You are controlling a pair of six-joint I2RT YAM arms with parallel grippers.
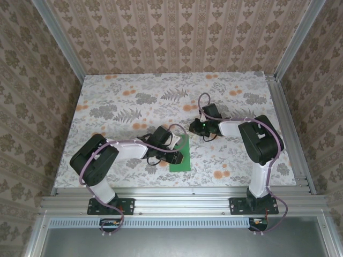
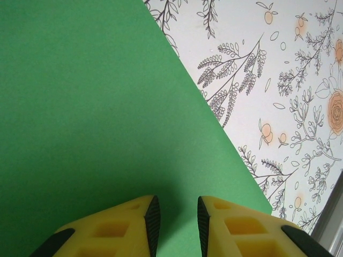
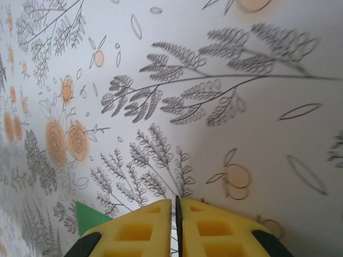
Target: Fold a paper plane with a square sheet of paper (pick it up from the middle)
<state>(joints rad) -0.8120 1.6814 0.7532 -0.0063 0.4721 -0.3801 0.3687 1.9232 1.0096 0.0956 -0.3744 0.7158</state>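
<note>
the green sheet of paper (image 1: 183,160) lay flat by the middle of the desk's (image 1: 134,96) near edge, long axis near-to-far, directly under the slightly parted, empty left fingers (image 2: 151,222), with the closed right fingers (image 3: 155,227) just beyond its far corner.

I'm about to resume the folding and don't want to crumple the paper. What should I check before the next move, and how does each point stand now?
1. Square sheet of paper lies on the table, not lifted: ok.
2. Left gripper is over the sheet, jaws slightly apart: ok.
3. Left fingers touch the paper: cannot tell.
4. Left gripper is centred on the sheet: cannot tell.
5. Right gripper is shut, empty and over bare table, off the sheet's corner: ok.
6. Crease already made: cannot tell.
</note>
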